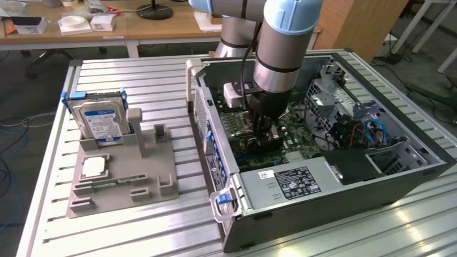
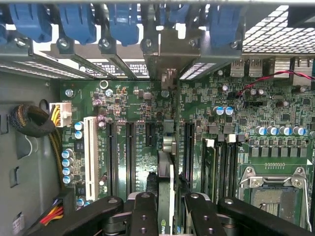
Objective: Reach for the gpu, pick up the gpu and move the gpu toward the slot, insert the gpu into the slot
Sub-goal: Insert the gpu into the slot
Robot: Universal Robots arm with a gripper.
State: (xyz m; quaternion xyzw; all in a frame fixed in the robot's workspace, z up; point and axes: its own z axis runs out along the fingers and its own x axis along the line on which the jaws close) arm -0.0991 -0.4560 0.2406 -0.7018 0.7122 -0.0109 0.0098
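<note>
**Seating the card: keep it square over the slot**

The computer case lies on its side on the slatted counter with its side panel off, at about three o'clock from the grey parts tray in the exterior view. The arm reaches straight down into the case, over the green main board.

In the wrist view the gpu is seen edge-on, a thin dark card running from between the fingers toward twelve o'clock, its silver end bracket up against the case's rear wall below the blue slot clips. The gripper is closed on the card, one finger on each face. The card stands over the board among the long black slots, with the white slot well off at nine o'clock. Whether its lower edge is already in a slot or just above one I cannot tell.

I judge the step in hand to be the insertion, and doing it well depends on alignment. The card should stay upright, parallel to the slot along its whole length, with the bracket sliding into the open gap in the rear wall rather than catching on the metal divider. Pressure should go straight down and evenly; a tilt would likely bind one end.
</note>
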